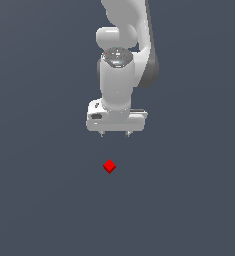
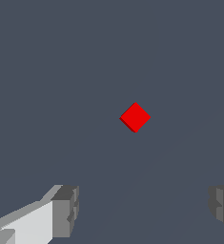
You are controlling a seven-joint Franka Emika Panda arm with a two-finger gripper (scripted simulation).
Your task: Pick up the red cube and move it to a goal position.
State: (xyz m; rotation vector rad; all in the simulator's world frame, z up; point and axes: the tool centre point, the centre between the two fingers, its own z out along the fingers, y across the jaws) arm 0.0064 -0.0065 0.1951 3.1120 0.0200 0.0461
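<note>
One red cube sits alone on the flat grey surface, and nothing touches it. High over it hangs the white pincer, pointing straight down with its two fingers spread wide and nothing between them. In the exterior view the cube lies toward 6 o'clock from the pincer, just a tiny bit toward 7, with a clear gap between them. In the wrist view the cube looks like a diamond, with its corners pointing toward the two grey fingertips and its flat sides turned away. So I think the pincer needs to slide over until the cube is right between its fingers, maybe twist a little to meet the flat sides, and then go down. No goal spot can be seen.
</note>
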